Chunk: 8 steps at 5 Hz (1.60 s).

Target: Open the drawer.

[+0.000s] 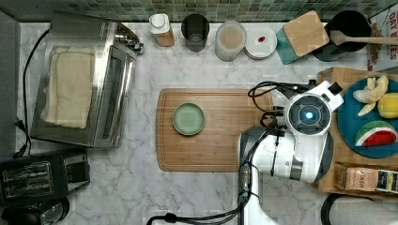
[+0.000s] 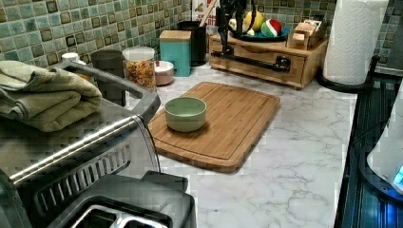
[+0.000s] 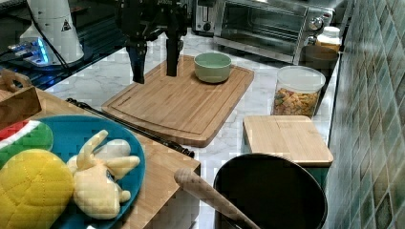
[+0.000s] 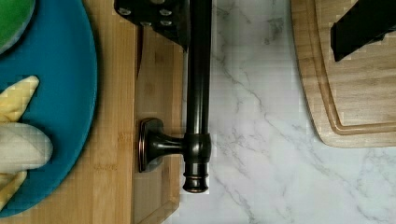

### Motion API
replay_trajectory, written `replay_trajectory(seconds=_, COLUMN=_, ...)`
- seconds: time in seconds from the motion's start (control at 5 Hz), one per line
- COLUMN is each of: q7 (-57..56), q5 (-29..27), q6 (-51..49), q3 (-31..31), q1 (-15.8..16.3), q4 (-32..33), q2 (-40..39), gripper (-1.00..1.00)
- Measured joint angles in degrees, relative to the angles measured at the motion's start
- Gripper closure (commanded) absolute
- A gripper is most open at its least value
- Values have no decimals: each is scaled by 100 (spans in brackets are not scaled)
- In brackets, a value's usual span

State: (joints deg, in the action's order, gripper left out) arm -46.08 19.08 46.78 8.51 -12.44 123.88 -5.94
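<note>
overhead, the arm point(image 1: 300, 145) reaches across the marble tabletop point(image 1: 141, 187) toward the drawer point(image 2: 259, 66), set in a wooden box beside the cutting board point(image 1: 220, 131). its end effector point(image 3: 155, 59) hangs wide open, fingers point(image 3: 137, 64) apart above the black bar handle point(image 4: 198, 93), gripping nothing.

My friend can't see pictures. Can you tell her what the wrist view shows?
A dark bar handle runs along a wooden drawer front, above a marble counter. A blue plate sits on the wood, and a cutting board lies across the counter.
</note>
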Motion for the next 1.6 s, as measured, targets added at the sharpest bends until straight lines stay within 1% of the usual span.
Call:
replay_trajectory(seconds=0.2, q7=-53, q5=-4, q6=0, q3=15, q1=-12, q4=0, q2=-59, gripper=-100)
replay_trajectory(seconds=0.4, q7=-366, q5=-4, q6=0, q3=78, q1=-23, q4=-56, q2=-252, gripper=-100)
replay_trajectory(seconds=0.6, q7=-588, q5=-62, q6=-3, q3=90, q1=-111, q4=-90, q2=-539, gripper=-100)
replay_trajectory(seconds=0.8, q7=-585, q5=-62, q6=-6, q3=88, q1=-266, q4=-78, q2=-736, gripper=-100)
replay_trajectory(seconds=1.0, q7=-585, q5=10, q6=-70, q3=168, q1=-397, q4=-67, q2=-757, gripper=-100)
replay_trajectory(seconds=1.2, q7=-627, q5=-292, q6=81, q3=225, q1=-547, q4=-67, q2=-758, gripper=-100)
replay_trajectory(seconds=1.4, q7=-627, q5=-403, q6=179, q3=234, q1=-567, q4=-67, q2=-783, gripper=-100)
replay_trajectory(seconds=1.6, q7=-624, q5=-705, q6=221, q3=193, q1=-603, q4=-67, q2=-791, gripper=-100)
